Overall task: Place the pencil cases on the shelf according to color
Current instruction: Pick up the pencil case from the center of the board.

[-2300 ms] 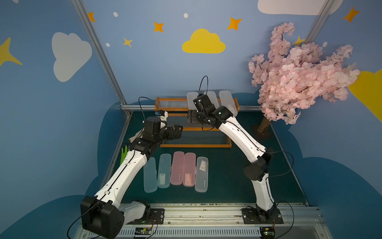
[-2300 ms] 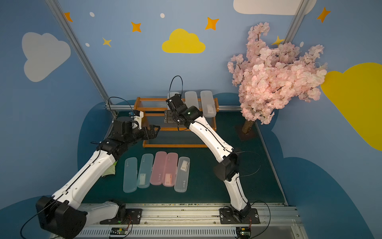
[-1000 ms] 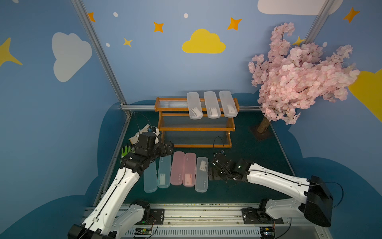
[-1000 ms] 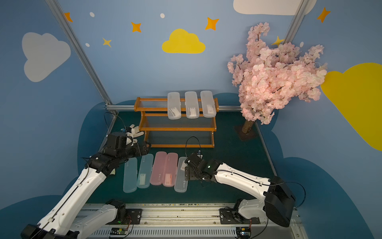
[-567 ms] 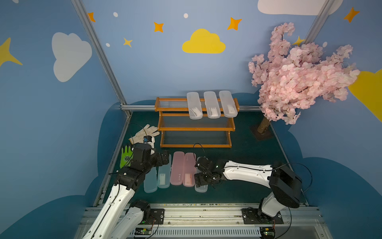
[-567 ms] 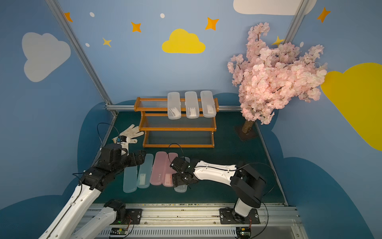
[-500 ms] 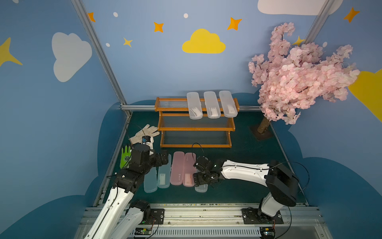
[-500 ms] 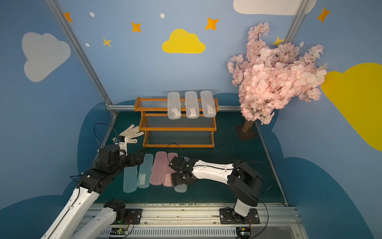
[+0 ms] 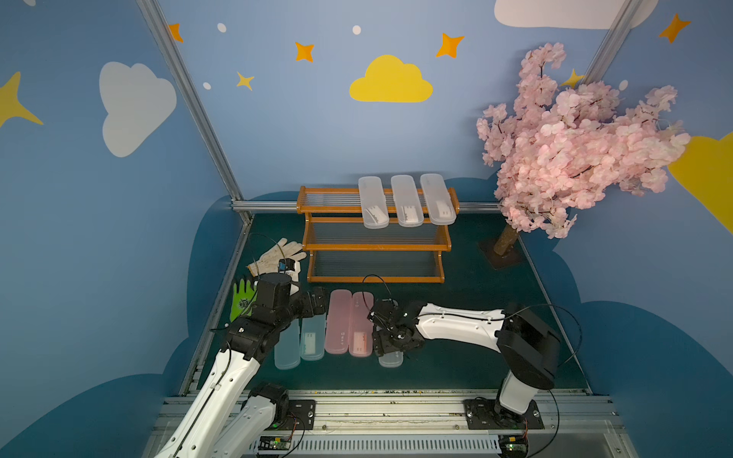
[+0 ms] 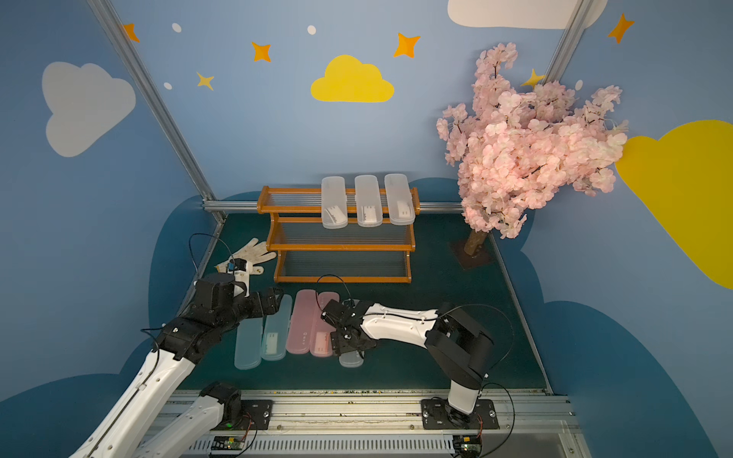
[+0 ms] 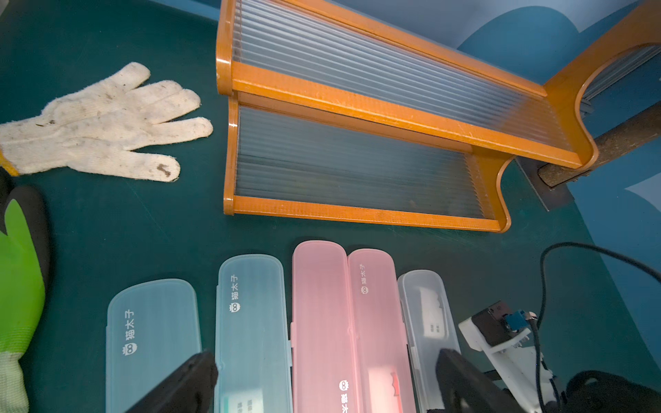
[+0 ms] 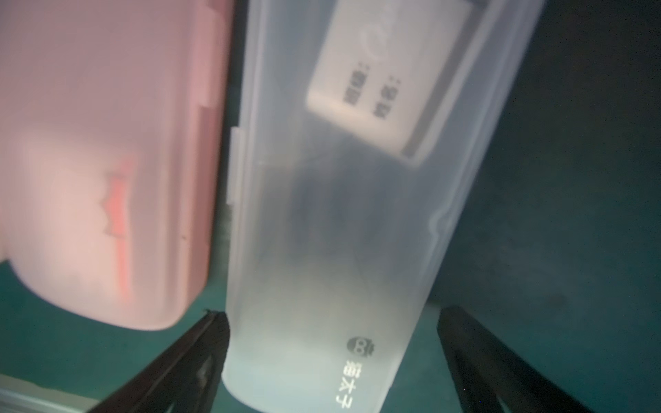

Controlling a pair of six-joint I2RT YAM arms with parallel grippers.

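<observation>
step in hand, seemingly: pick-up of the last frosted clear case, right gripper spread wide astride its rounded end, lower centre of the right wrist view, clamping nothing. next, closing on the smooth slim sides without nudging the pink case just beside. left gripper wide, empty, near the translucent blue cases. further up a top view, ribbed clear tiers of the orange wooden shelf, three frosted cases across the top.
</observation>
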